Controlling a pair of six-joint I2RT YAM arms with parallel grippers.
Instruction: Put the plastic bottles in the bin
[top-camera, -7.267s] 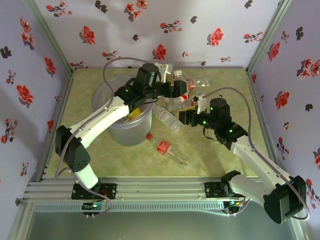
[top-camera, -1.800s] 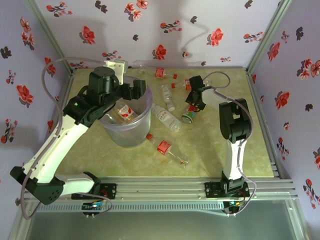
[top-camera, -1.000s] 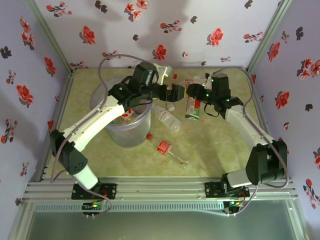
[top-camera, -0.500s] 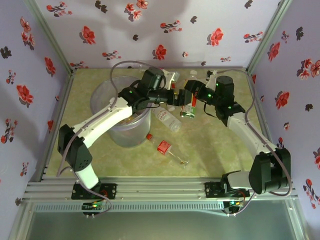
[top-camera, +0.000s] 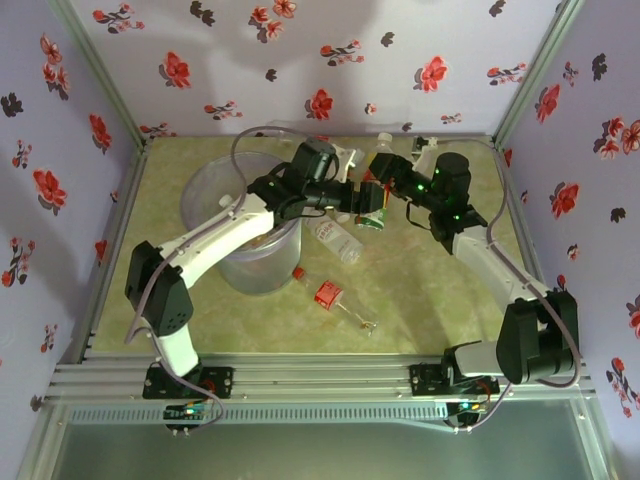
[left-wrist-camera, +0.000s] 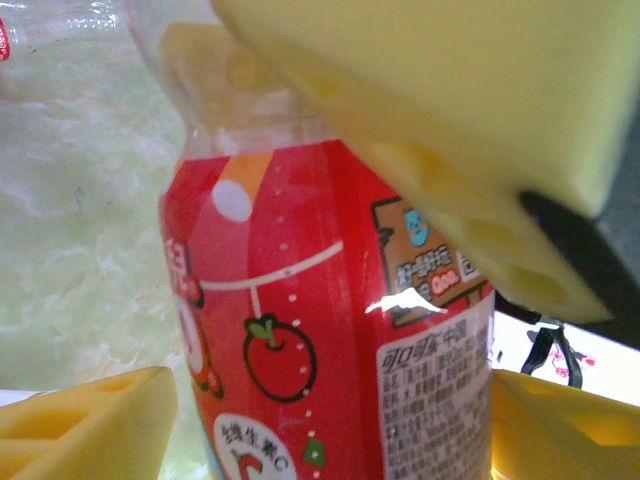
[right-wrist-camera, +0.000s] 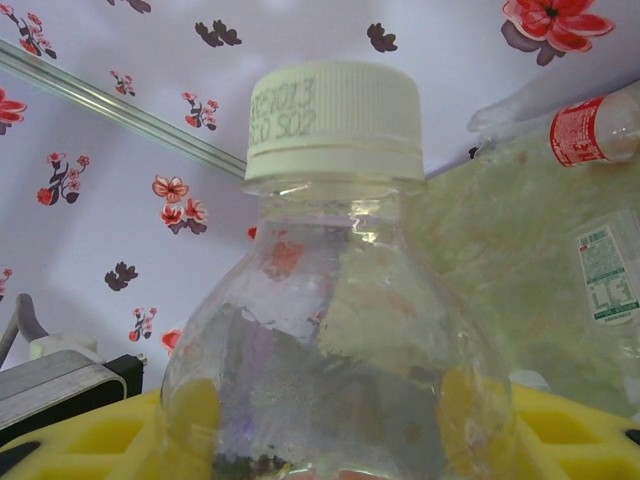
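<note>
Half a second on, the left hand (top-camera: 361, 197) had moved in, fingers (left-wrist-camera: 90, 420) wide around the clear, red-labelled, white-capped plastic bottle (left-wrist-camera: 300, 330) the right hand (top-camera: 386, 184) gripped.

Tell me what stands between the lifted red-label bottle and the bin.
Nothing loose does. The red-label bottle hangs above the table in the right gripper, with the left gripper around it too. Between it and the rim of the bin runs the left arm itself; a clear bottle lies lower, on the table.
</note>
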